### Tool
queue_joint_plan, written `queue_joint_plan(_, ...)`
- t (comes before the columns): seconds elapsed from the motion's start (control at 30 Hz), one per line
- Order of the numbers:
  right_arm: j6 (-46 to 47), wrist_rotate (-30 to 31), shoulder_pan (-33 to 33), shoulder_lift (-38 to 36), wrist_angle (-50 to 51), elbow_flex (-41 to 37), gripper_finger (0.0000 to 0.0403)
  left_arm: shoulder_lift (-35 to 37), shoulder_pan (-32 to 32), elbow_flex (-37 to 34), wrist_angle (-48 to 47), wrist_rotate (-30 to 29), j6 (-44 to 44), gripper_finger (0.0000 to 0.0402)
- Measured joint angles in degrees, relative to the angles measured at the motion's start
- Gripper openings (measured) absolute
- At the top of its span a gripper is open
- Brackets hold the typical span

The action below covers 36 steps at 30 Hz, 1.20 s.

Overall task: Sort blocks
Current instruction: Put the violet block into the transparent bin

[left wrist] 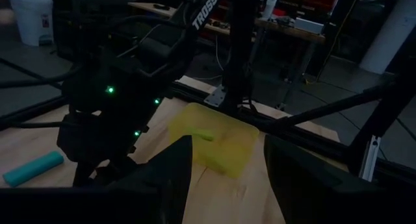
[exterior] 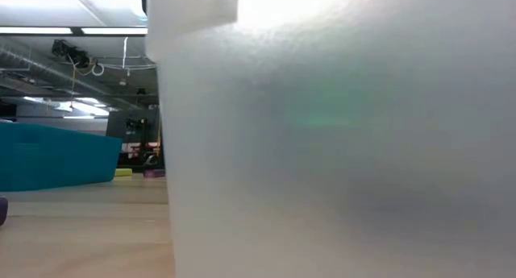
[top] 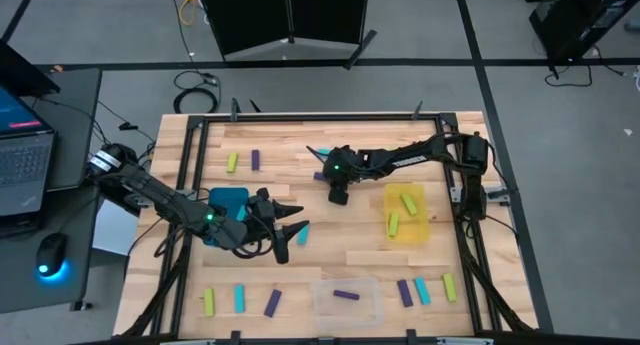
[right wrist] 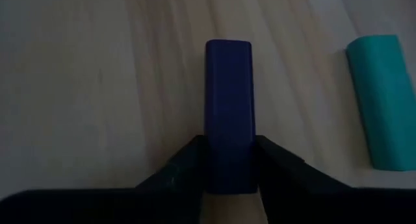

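Small cyan, purple and yellow-green blocks lie about the wooden table [top: 300, 275]. My right gripper [top: 326, 177], near the table's middle toward the far edge, is shut on a purple block [right wrist: 229, 120]. A cyan block [right wrist: 383, 100] lies on the table beside it. My left gripper [top: 292, 230] is open and empty just right of the teal bin [top: 228, 205], and a cyan block [top: 302, 235] lies by its fingertips. In the left wrist view my left gripper [left wrist: 224, 178] faces the yellow bin [left wrist: 218, 146]. My right gripper pinches the purple block by its two long sides [right wrist: 214, 165] between its two fingers, at the end nearest the wrist. The block runs on past the fingertips, along them. I cannot tell whether it rests on the table.
The yellow bin [top: 407, 213] holds yellow-green blocks. The clear bin [top: 347, 297] near the front edge holds a purple block, and its wall [exterior: 339, 149] fills most of the low view. Loose blocks lie at the far left [top: 232, 162], front left [top: 240, 298] and front right [top: 422, 290].
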<state>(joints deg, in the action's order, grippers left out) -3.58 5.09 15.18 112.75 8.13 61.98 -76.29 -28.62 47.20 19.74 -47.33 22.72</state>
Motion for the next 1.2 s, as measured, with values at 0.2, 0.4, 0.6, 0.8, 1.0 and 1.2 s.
queue_joint_plan(0.2, 0.3, 1.0, -0.1, -1.6, -0.1, -0.2, 0.0116, 0.0, 0.0, 0.0, 0.0, 0.0, 0.0, 0.0198)
queue_joint_plan(0.4, -0.1, 1.7, -1.4, -8.9, 1.8, -0.5, 0.0116, 0.0, 0.0, 0.0, 0.0, 0.0, 0.0, 0.0198)
queue_joint_plan(0.6, -0.2, -4.9, -7.9, -19.7, 3.4, -2.3, 0.0116, 0.0, 0.0, 0.0, 0.1, 0.0, 0.1, 0.0198)
queue_joint_plan(0.8, 4.3, -10.0, -22.6, -26.6, 7.4, -3.8, 0.0116, 0.0, 0.0, 0.0, 0.1, 0.0, 0.1, 0.0198)
queue_joint_plan(1.0, 12.9, -11.5, -39.4, -26.7, 5.4, -4.0, 0.0116, 0.0, 0.0, 0.0, 0.2, 0.0, 0.5, 0.0198)
queue_joint_plan(1.2, 23.5, -6.5, -49.3, -24.6, 2.1, -4.0, 0.0130, 0.0, 0.0, -0.1, 0.2, 0.0, 1.2, 0.0198)
